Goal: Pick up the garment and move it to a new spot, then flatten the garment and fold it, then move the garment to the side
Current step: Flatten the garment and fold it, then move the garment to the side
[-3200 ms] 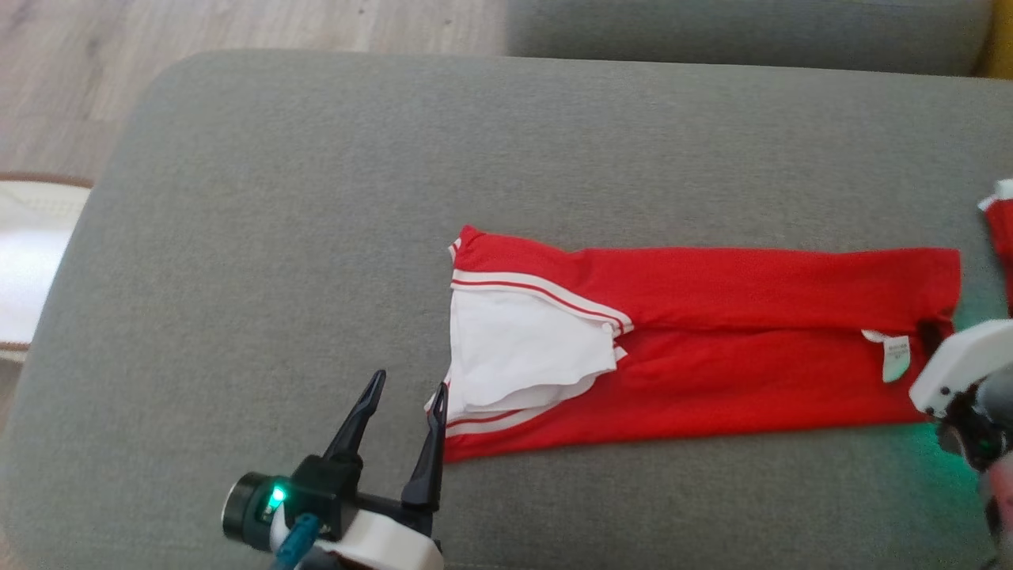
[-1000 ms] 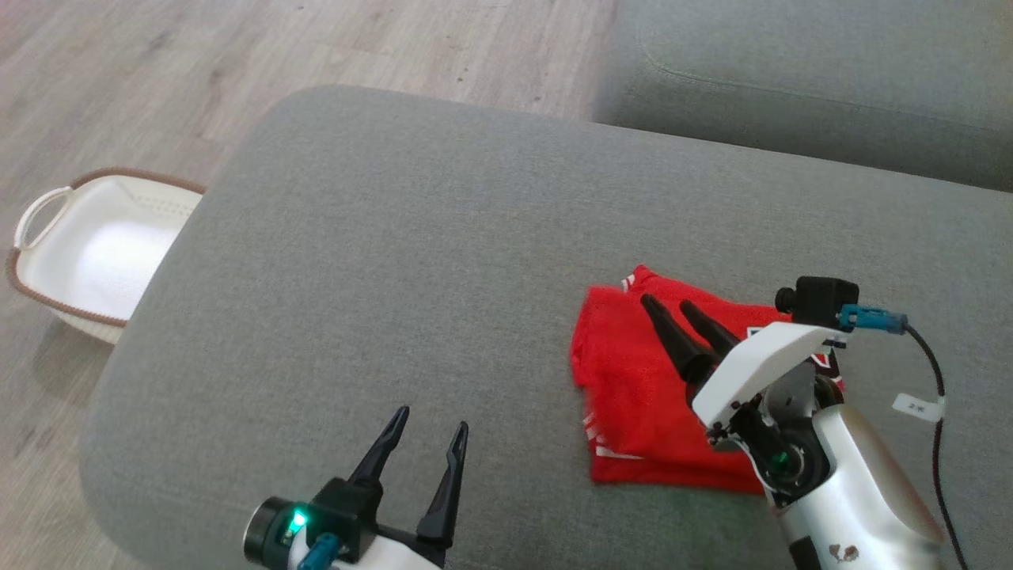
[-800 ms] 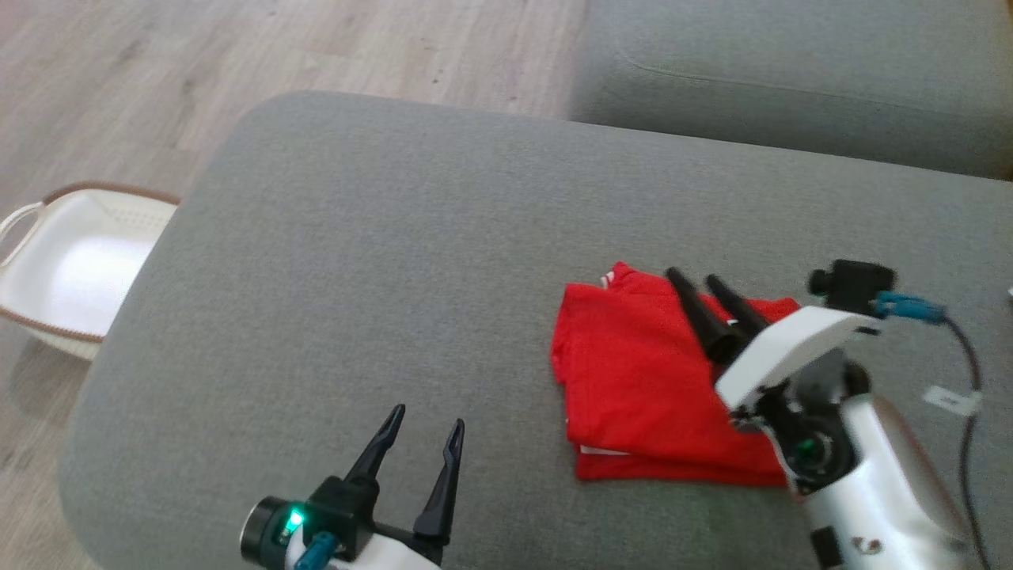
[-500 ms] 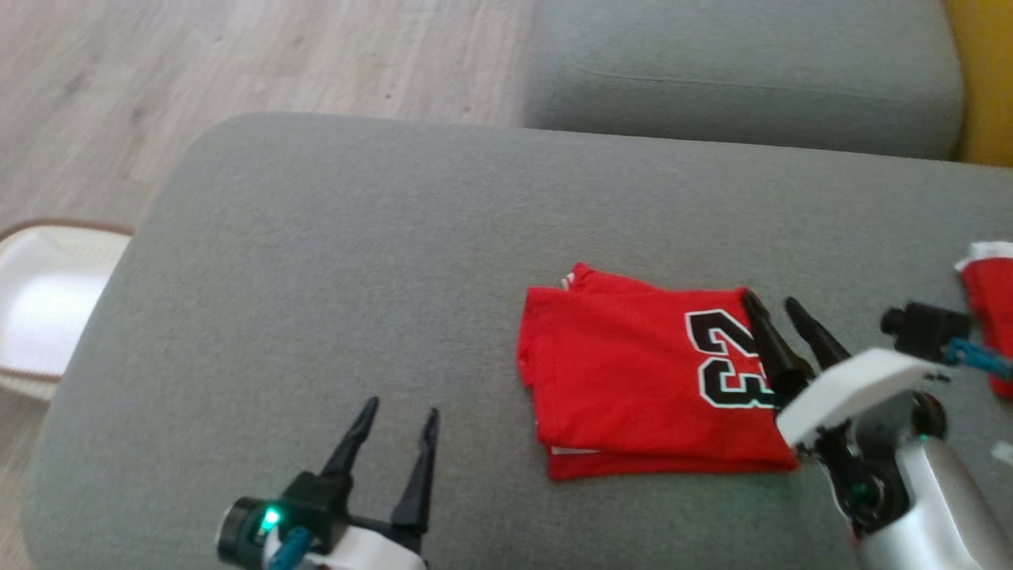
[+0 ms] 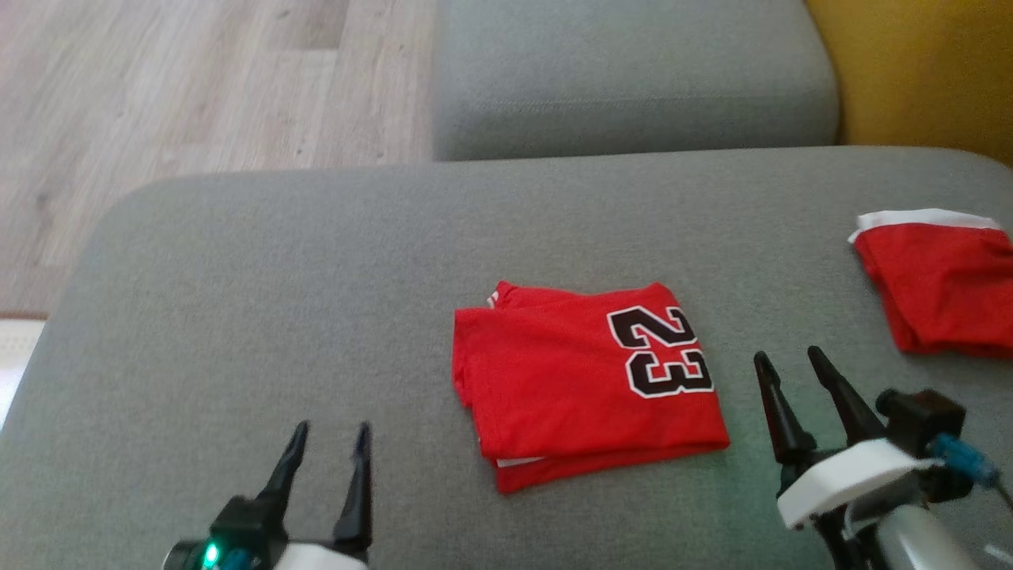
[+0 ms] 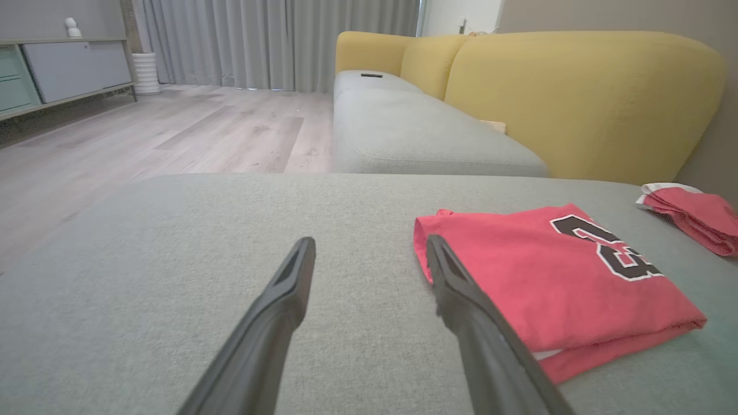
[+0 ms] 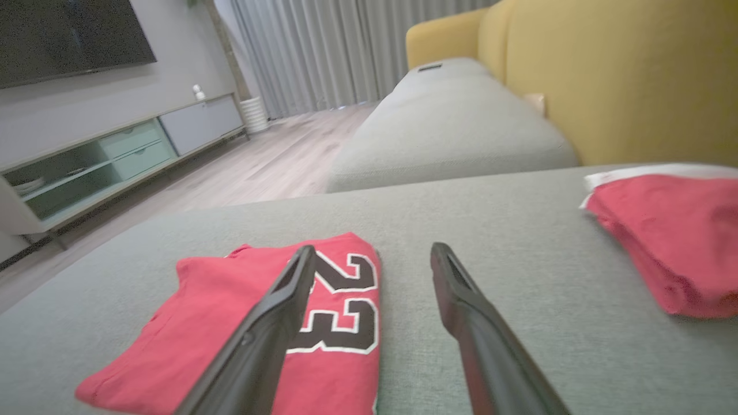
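Since a moment ago the right gripper point(image 5: 787, 354) has come off the garment point(image 5: 586, 388) and now sits just to its right, fingers spread wide and empty. The left gripper point(image 5: 332, 427) waits near the cushion's front edge, likewise wide open and holding nothing. The garment lies as a neat red packet in the middle of the grey cushion point(image 5: 277, 261), its number facing up. Folding looks finished to me. What remains, I'd say, is carrying it aside, perhaps toward the other folded red piece point(image 5: 942, 285) at the cushion's right end.
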